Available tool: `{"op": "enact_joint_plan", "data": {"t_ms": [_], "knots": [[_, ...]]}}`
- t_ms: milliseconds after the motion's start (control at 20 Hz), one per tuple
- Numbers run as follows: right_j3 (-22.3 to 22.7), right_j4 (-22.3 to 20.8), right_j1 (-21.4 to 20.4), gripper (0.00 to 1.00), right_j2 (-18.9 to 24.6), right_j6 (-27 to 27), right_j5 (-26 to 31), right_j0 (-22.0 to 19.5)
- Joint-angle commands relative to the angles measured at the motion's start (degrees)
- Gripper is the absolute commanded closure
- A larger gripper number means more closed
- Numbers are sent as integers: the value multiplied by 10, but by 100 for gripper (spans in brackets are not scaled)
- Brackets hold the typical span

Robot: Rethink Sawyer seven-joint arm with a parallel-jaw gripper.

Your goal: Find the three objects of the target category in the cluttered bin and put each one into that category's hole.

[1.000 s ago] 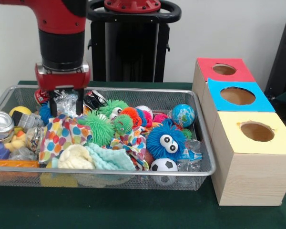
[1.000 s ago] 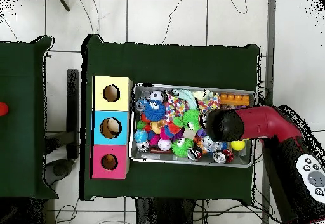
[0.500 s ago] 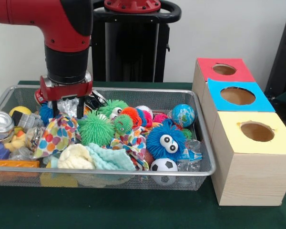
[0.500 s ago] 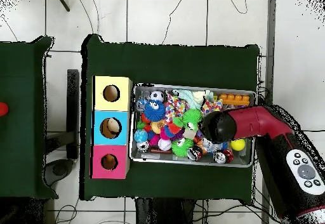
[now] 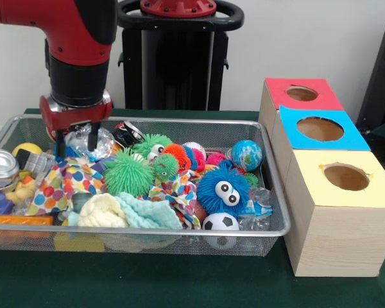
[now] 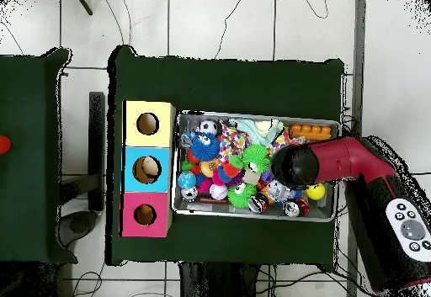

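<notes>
**Hovering over the bin's crowded back corner**

A green cloth table [image 5: 179, 285] carries the wire-mesh bin [image 5: 273, 192] and, just beside it at 3 o'clock, three wooden boxes topped red [image 5: 301, 94], blue [image 5: 319, 129] and yellow [image 5: 346, 177], each with a round hole. My pincer [image 5: 75, 136] hangs at the bin's 10 o'clock corner, prongs spread, with a crinkled clear plastic wrapper [image 5: 90, 138] between them — whether I actually grip it, I cannot tell. The target category isn't marked, so I judge candidates only: spiky green balls [image 5: 129, 172], a blue googly-eyed fuzzball [image 5: 223, 187], a soccer ball [image 5: 220, 222].

Risks: the polka-dot cloth [image 5: 64, 183] below me could snag a prong and drag neighbours out; the wrapper may slip.

Room — the mesh wall sits close at 9 and 12 o'clock. Open air lies above and toward 3 o'clock.
</notes>
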Motion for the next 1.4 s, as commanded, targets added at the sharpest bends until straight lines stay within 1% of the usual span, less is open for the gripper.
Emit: {"op": "enact_joint_plan", "data": {"t_ms": [50,250,350,450,600,750,900,1000,1150,1250,1400], "knots": [[-23,-26,-26,0,5,-238,69,-22],[-22,-23,-29,0,9,-265,62,-39],[-22,-23,-25,0,11,-268,52,-47],[-23,-17,-16,0,14,-264,41,-53],[-32,-23,-7,0,18,-264,22,-59],[-38,-13,5,0,27,-261,6,-71],[-38,-6,17,0,32,-264,3,-84],[-33,-7,18,0,36,-262,0,-89],[-37,0,35,0,44,-249,-9,-92],[-34,8,45,0,53,-234,-28,-100],[-25,10,48,0,63,-231,-46,-110]]}}
